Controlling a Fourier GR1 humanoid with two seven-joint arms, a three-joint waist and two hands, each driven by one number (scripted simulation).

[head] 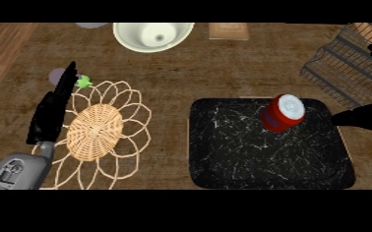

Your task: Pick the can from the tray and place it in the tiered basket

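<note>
Standing upright on the black marbled square tray (240, 167), the red cylindrical can (283, 113); left hand (56, 105) fingers straight, apart

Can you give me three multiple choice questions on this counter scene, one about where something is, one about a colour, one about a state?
1. Where is the can?
A. On the black tray
B. In the white bowl
C. On the wicker mat

2. What colour is the can's body?
A. Green
B. Red
C. Blue

3. How is the left robot hand?
A. Curled round the can
B. Pinching the bowl
C. Open, fingers straight

Answers: 1 A, it stands in the tray's far right part. 2 B, red sides under a white top. 3 C, it holds nothing, beside the mat.
</note>
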